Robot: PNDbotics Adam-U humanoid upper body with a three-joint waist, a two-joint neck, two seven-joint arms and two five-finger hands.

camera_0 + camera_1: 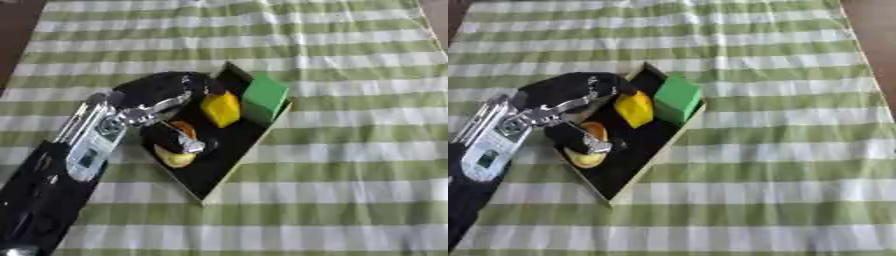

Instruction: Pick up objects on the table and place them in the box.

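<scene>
Green-and-white striped cloth (350, 165) covers the counter (17, 30). Left eye view: black shallow box (229, 162), pale rim, lying askew. Contents: green block (264, 96) at the far end; yellow block (221, 108) just beside it; a rounded orange and pale yellow item (175, 158) nearer. Left hand (166, 131) reaches over the box wall, fingers spread at the rounded item.

Right eye view: same box, same three items. Blocks look rigid and light, best taken across flat opposite faces; the rounded item (585, 159) probably rolls, so grip its widest part. Right hand: none visible.
</scene>
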